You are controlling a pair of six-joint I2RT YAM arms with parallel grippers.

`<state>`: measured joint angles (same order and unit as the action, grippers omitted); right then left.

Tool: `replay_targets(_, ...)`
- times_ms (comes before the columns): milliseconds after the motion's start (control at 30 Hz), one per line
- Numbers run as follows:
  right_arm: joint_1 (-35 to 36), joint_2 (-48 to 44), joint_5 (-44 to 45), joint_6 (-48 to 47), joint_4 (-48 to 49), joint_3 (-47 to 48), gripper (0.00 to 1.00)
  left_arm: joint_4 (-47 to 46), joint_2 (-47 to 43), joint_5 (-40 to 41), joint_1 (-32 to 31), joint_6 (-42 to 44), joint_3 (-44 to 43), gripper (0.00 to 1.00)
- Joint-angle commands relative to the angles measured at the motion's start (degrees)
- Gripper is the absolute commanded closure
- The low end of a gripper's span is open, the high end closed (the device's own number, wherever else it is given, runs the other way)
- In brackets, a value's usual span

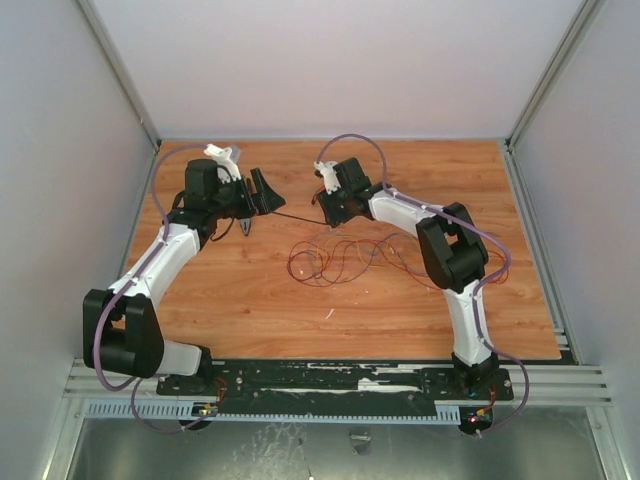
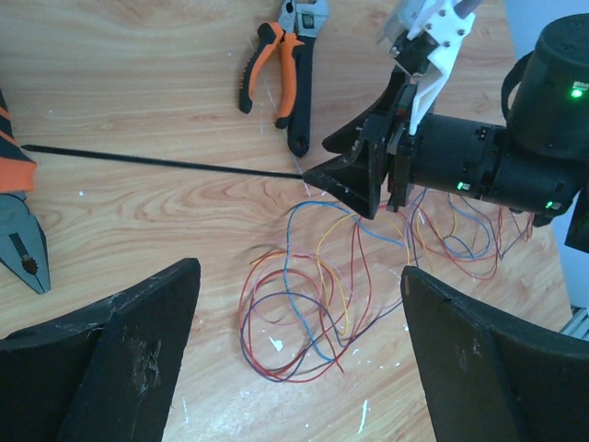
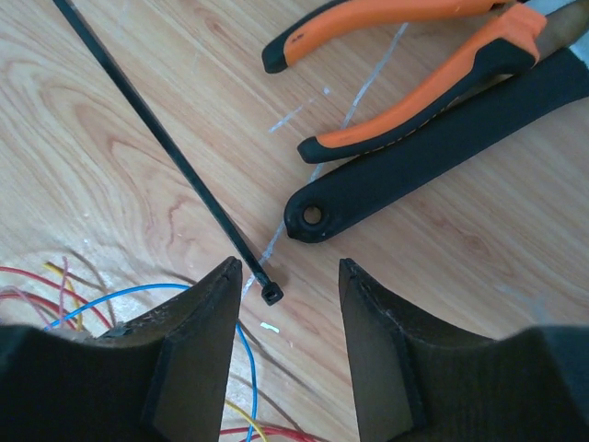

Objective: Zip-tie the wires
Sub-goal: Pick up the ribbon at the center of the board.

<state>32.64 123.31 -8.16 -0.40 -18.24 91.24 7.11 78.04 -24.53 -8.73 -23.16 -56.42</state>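
The wires (image 1: 335,262) lie in a loose tangle of red, orange and blue loops on the wooden surface (image 1: 250,300), and everything else is placed from them. The zip tie (image 2: 166,163) lies flat just beyond the wires, on the side away from the arm bases. Its head end sits at the far edge of the tangle, and its strip runs straight off to the left, clear of the loops.

The right pincer (image 3: 290,267) is low over that head end with its jaws partly open. The small square head lies between the fingertips, close against one finger. The other finger stands clear of it, so the zip tie is not clamped.

The left pincer (image 2: 299,272) hovers to the left of the wires, near the tail end of the zip tie. Its jaws are spread wide and hold nothing.

Farther beyond the wires, past the zip tie, lie orange-handled pliers (image 2: 281,69). A black handle (image 3: 433,157) with a hole at its end lies just beside them. A second pair of pliers (image 2: 20,241) lies well to the left of the wires, near the tail of the zip tie.
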Motion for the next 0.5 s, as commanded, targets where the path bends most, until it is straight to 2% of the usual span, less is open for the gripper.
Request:
replay_targets(0, 0.57, 1.67, 1.62, -0.47, -0.40, 0.14, 0.53, -0.26, -1.03, -1.22, 0.39, 0.78, 0.70, 0.05)
replay_targets(467, 1.82, 0.51, 2.93, -1.22, -0.79, -2.66, 0.60, -0.22, -0.83, -1.17, 0.56, 0.87, 1.29, 0.05)
